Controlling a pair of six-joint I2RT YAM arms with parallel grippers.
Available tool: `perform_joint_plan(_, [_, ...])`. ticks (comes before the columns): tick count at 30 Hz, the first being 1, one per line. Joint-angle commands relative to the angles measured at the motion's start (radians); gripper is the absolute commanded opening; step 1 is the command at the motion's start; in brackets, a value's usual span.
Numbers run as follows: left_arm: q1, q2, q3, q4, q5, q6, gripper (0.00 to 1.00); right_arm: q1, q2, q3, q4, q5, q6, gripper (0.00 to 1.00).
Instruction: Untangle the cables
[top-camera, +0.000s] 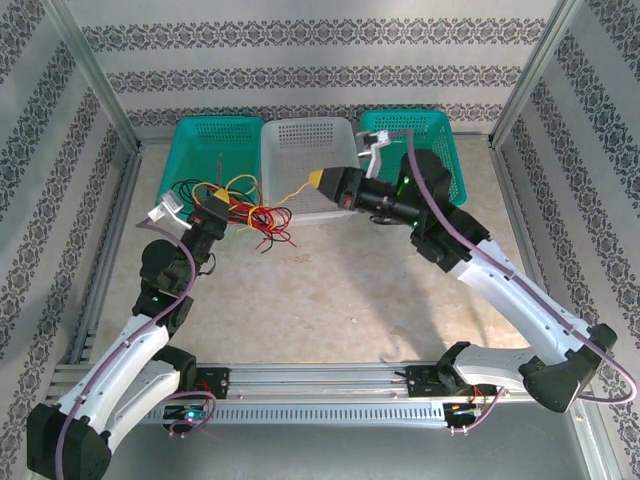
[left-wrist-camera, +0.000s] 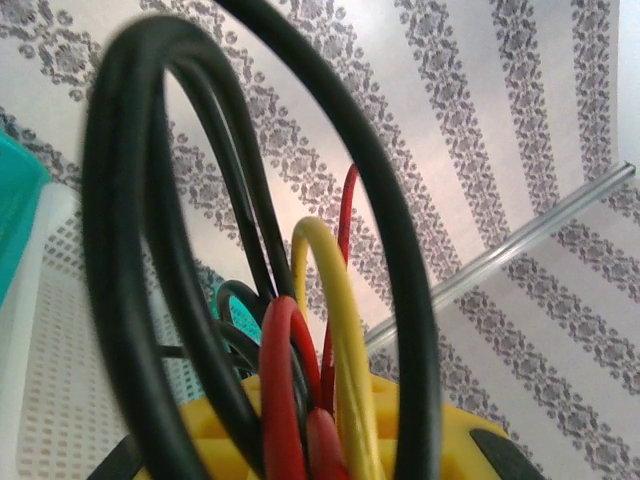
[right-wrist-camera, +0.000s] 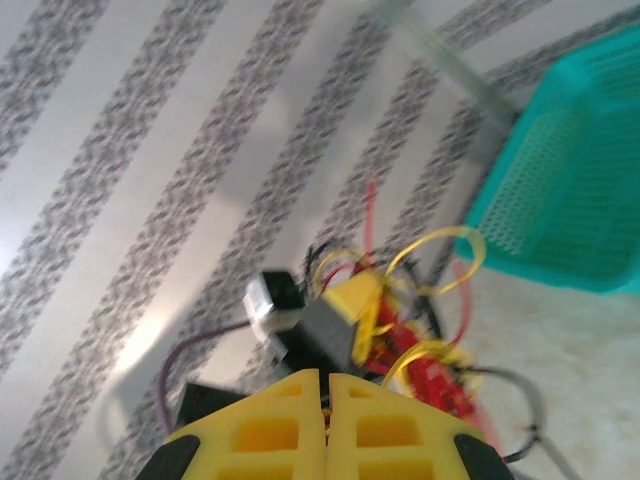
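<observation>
The cables (top-camera: 258, 213) are a tangle of red, yellow and black strands lifted at the left rear of the table. My left gripper (top-camera: 222, 213) is shut on the bundle. In the left wrist view, red (left-wrist-camera: 285, 380), yellow (left-wrist-camera: 340, 320) and black (left-wrist-camera: 130, 250) loops rise from between its yellow fingers (left-wrist-camera: 470, 440). To the right, my right gripper (top-camera: 316, 180) is shut, and a single yellow strand (top-camera: 292, 193) runs from its tip back to the tangle. In the right wrist view its jaws (right-wrist-camera: 325, 378) are pressed together, facing the tangle (right-wrist-camera: 430, 375) and the left gripper (right-wrist-camera: 345, 310).
Three baskets stand along the back: a teal one (top-camera: 215, 150), a white one (top-camera: 310, 150) and another teal one (top-camera: 425, 135). Metal frame posts (top-camera: 100, 90) and patterned walls enclose the table. Open tabletop (top-camera: 330, 290) lies in front of the tangle.
</observation>
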Motion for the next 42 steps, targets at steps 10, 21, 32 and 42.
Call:
perform_joint_plan(10, [-0.006, 0.165, 0.060, 0.560, 0.414, -0.322, 0.00, -0.253, 0.210, 0.065, -0.047, -0.036, 0.015, 0.00])
perform_joint_plan(21, [-0.006, 0.257, 0.135, 0.812, 0.249, -0.489, 0.00, -0.112, 0.317, -0.149, 0.118, -0.022, 0.079, 0.00])
perform_joint_plan(32, [-0.006, 0.123, 0.087, 0.519, 0.020, -0.160, 0.00, 0.191, 0.201, -0.392, 0.392, 0.020, 0.105, 0.00])
perform_joint_plan(42, [0.014, 0.153, -0.004, 0.478, -0.033, -0.021, 0.00, 0.291, 0.006, -0.280, 0.335, 0.050, -0.020, 0.00])
